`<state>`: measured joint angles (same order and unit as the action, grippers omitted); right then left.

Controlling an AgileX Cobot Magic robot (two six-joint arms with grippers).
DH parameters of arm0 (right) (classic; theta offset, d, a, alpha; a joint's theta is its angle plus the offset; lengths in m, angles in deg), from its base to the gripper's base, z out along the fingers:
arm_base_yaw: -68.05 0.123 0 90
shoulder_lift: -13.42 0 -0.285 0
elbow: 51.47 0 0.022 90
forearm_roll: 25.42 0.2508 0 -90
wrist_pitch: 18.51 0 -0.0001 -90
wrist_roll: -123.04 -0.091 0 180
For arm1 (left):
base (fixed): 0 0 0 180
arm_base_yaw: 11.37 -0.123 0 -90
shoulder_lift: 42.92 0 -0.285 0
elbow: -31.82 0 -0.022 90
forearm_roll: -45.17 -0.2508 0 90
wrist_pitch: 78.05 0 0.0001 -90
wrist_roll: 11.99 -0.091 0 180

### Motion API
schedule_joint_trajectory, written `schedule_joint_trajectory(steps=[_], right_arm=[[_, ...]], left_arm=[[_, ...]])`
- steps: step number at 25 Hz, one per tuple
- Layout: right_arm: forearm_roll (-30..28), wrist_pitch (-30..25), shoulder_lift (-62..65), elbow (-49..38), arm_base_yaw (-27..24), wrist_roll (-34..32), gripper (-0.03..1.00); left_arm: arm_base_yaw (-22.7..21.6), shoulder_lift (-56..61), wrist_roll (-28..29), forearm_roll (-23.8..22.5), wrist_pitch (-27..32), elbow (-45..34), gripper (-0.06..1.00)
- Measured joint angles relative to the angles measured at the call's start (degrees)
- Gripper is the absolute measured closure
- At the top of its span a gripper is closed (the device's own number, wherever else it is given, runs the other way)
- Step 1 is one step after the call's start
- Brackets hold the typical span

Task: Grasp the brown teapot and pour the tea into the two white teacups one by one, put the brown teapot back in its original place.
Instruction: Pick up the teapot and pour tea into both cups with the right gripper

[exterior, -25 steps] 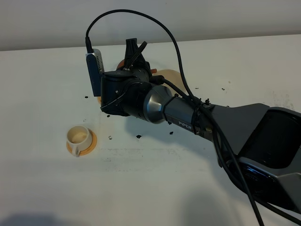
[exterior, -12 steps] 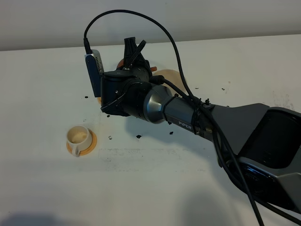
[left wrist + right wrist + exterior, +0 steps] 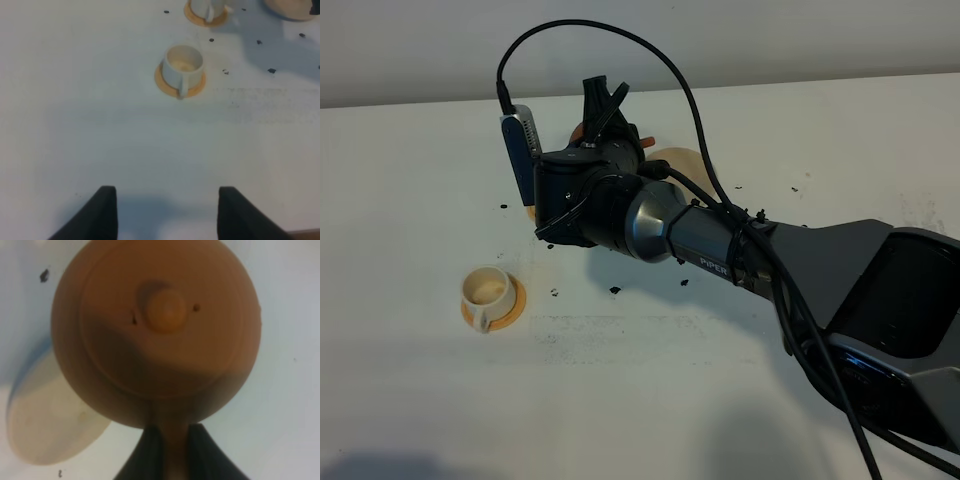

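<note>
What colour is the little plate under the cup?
Orange. The saucer under the white cup shows best in the left wrist view.

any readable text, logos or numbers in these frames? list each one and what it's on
"PIPER": white letters on the grey forearm of the right arm, exterior high view.
Nothing else is readable. No marks show on the brown teapot, the near white teacup, the far white teacup or the wrist camera housing.
</note>
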<state>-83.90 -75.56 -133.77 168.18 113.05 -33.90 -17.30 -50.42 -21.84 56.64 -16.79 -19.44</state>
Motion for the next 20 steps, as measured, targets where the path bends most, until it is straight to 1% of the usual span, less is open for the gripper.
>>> schedule_joint_trajectory(steps=[20], right_arm=[[-1.6, -0.1, 0.0, 0.0, 0.0, 1.1, 0.86]], left_arm=[[0.0, 0.0, 0.0, 0.0, 0.0, 0.0, 0.51]])
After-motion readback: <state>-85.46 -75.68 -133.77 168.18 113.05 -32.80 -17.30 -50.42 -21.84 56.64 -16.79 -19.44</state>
